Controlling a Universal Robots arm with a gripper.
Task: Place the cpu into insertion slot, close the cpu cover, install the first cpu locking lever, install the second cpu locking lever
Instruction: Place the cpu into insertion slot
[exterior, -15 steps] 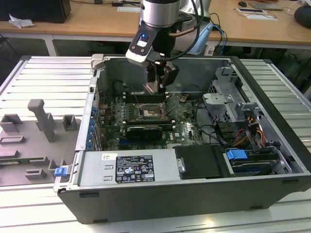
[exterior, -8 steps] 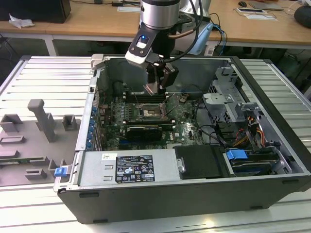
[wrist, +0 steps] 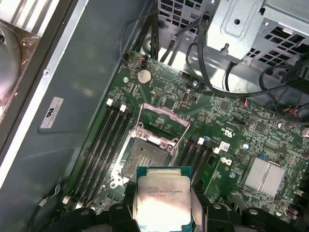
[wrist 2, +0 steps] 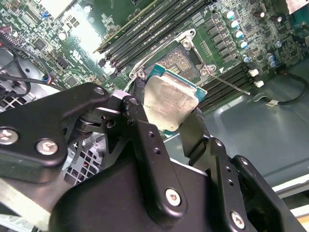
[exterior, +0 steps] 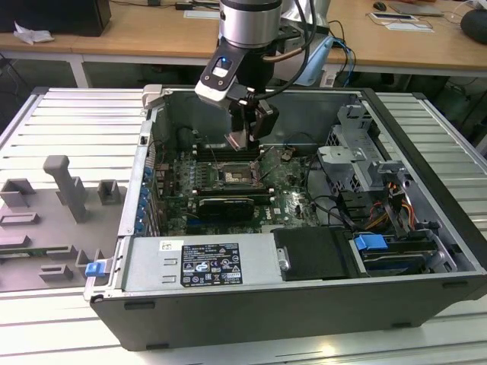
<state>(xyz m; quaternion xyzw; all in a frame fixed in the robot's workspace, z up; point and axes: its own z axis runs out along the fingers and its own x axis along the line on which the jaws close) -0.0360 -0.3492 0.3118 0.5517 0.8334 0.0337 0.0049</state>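
Observation:
My gripper [exterior: 245,131] hangs inside the open computer case and is shut on the cpu [exterior: 237,140], a pale silver square chip held by two opposite edges. In both wrist views the cpu [wrist: 163,200] [wrist 2: 170,99] sits between the black fingers [wrist 2: 140,104], a short way above the green board. The insertion slot [wrist: 142,153] [wrist 2: 182,59] [exterior: 237,176] lies open just beneath and ahead of the chip, its dark centre bare. The cpu cover [wrist: 163,122] stands tipped up at the slot's far edge. A thin locking lever [wrist 2: 231,83] sticks out beside the slot.
Long black memory slots [wrist: 104,140] flank the socket on both sides. A metal drive cage [exterior: 358,156] with cables fills the case at the exterior view's right. The power supply [exterior: 202,262] lines the near wall. Grey fixtures [exterior: 65,190] stand outside the case.

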